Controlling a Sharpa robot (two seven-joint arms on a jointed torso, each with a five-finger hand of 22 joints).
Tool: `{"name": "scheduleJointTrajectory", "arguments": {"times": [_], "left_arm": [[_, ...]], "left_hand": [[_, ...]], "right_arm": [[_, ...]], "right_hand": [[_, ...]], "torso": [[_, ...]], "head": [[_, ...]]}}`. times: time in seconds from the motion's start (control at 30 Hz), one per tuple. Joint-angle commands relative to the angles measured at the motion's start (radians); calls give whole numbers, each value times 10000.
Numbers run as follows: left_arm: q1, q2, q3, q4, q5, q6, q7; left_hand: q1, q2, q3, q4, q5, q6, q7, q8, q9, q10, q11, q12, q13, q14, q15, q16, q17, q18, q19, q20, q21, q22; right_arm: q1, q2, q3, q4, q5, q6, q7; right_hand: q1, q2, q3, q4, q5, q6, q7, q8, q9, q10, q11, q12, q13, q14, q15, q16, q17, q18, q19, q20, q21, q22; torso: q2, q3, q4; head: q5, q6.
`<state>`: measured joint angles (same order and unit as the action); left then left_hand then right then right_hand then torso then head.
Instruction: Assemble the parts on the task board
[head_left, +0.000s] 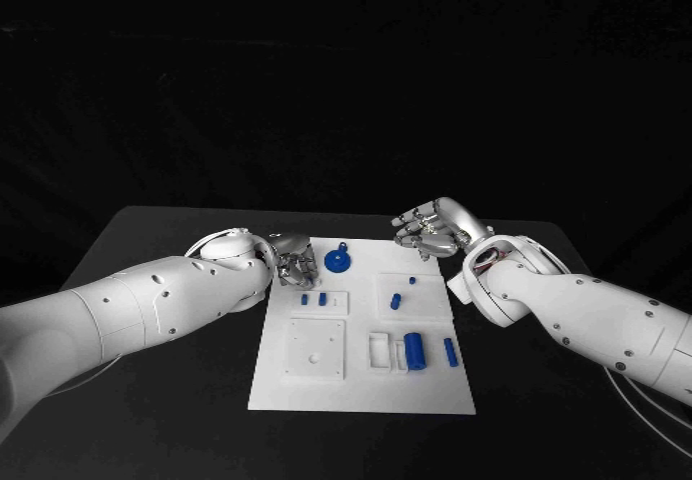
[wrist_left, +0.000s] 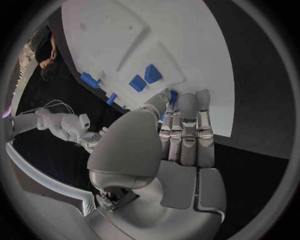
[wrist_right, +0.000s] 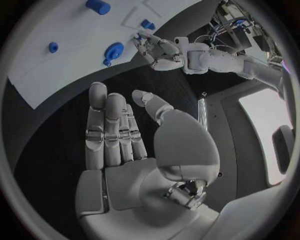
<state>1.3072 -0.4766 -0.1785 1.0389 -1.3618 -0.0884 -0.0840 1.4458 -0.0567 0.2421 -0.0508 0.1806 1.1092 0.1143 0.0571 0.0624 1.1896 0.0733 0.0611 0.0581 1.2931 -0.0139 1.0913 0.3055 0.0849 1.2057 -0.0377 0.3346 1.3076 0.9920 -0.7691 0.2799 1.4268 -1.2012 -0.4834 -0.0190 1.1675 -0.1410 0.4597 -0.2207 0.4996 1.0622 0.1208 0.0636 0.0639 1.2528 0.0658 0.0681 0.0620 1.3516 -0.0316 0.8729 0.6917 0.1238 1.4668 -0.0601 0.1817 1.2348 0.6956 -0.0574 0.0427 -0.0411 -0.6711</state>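
The board (head_left: 365, 395) lies flat in the middle of the black table (head_left: 159, 230). The left hand (head_left: 293, 262) is at the board's far left edge, fingers lowered just beyond a raised panel there. The left wrist view shows the fingers (wrist_left: 187, 125) side by side over the board edge with a blue piece (wrist_left: 173, 96) at their tips; whether it is pinched cannot be told. Two more blue blocks (wrist_left: 145, 78) sit just beyond. The left arm covers the table beside the board in the head view.

The right hand (head_left: 433, 228) hovers above the board's far right corner, fingers curled. The right wrist view shows the same hand (wrist_right: 125, 145) with fingers straight and close together, holding nothing.

A round blue disc (head_left: 339, 263) lies between the hands. A blue cylinder (head_left: 414, 351) and a thin bar (head_left: 450, 350) lie nearer the robot, with a peg (head_left: 395, 299) mid-board.
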Motion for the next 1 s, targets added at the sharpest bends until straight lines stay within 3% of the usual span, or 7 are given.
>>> {"name": "scheduleJointTrajectory", "arguments": {"times": [0.03,0.13,0.5,1.0], "left_arm": [[-67,-36,-54,-33,-196,404,-301],[-67,-44,-55,-35,-250,435,-319],[-67,-72,-67,-43,-355,375,-310],[-71,-215,-57,121,-69,-846,90]], "left_hand": [[-7,-83,78,-29,7,-13,4,55,-1,58,21,-35,-3,24,-50,2,-18,163,-18,4,79,222],[100,23,179,-120,222,205,-31,61,3,290,-48,-37,-3,99,-107,19,-7,174,5,-48,166,246],[167,431,327,-553,324,1035,-193,76,24,1105,-314,-33,3,476,-314,20,43,161,-7,-246,788,246],[-47,491,517,-805,341,1282,-264,62,26,1368,-404,-30,7,708,-398,-119,147,122,6,-343,1090,216]], "right_arm": [[-3,7,5,24,-9,74,108],[-3,7,5,30,-9,71,112],[-3,10,5,41,6,47,144],[-4,17,6,32,25,18,180]], "right_hand": [[-16,-50,8,-36,67,25,67,-13,-3,-67,-5,-58,-14,-36,3,52,-10,366,310,92,-59,15],[-16,-50,8,-36,67,25,67,-13,-3,-67,-5,-58,-14,-36,3,52,-10,366,310,92,-59,15],[-28,-41,17,-16,74,36,63,-12,-3,-61,-8,-57,-13,-38,0,53,-15,361,314,89,-74,24],[-28,-41,17,-16,74,36,63,-12,-3,-61,-8,-57,-13,-38,0,53,-15,361,314,89,-74,24]], "torso": [[-7,5,3],[-7,7,10],[3,9,-7],[-4,1,-4]], "head": [[22,1],[26,4],[30,8],[9,49]]}}
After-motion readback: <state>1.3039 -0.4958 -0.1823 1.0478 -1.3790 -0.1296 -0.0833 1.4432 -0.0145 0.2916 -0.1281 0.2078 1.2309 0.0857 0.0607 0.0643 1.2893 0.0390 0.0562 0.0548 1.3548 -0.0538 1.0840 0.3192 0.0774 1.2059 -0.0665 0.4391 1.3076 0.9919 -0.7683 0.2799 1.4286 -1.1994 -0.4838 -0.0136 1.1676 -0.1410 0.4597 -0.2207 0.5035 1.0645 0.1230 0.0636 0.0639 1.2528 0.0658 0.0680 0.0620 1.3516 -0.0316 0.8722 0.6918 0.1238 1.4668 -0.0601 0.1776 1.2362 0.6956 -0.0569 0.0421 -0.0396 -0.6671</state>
